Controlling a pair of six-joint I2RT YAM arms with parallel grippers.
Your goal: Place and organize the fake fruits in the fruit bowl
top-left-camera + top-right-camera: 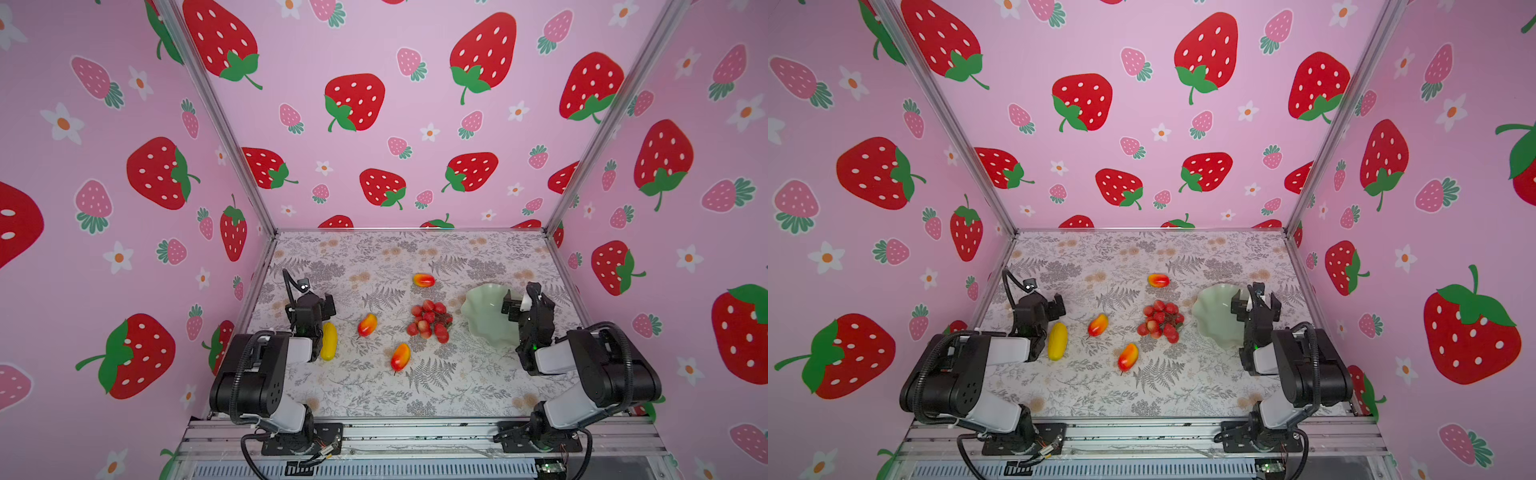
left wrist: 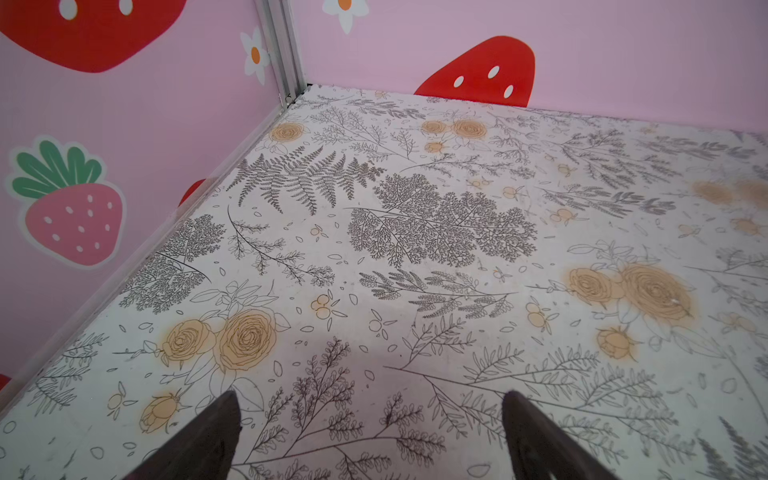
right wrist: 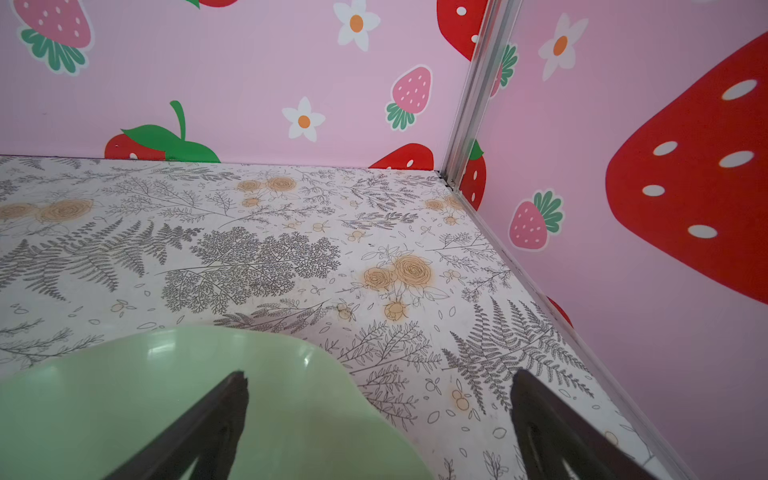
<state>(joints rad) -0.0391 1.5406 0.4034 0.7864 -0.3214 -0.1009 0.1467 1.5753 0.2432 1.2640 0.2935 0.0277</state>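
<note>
Five fruits [image 1: 428, 322], one bowl [image 1: 480, 318]

The bowl [image 1: 482, 316] is a plain pale mint green with a soft sheen. The three small mangoes [image 1: 424, 280] [image 1: 367, 325] [image 1: 400, 357] are glossy red blending through orange into yellow. The long mango [image 1: 328, 341] is plain yellow. The berry bunch [image 1: 429, 322] is red, with a few paler pink berries. The table [image 1: 365, 395] is off-white, printed with grey ferns and sprigs and tan roses. The walls [image 1: 395, 41] are pink, with red and pink strawberries, green leaves and white orange-centred flowers.
</note>
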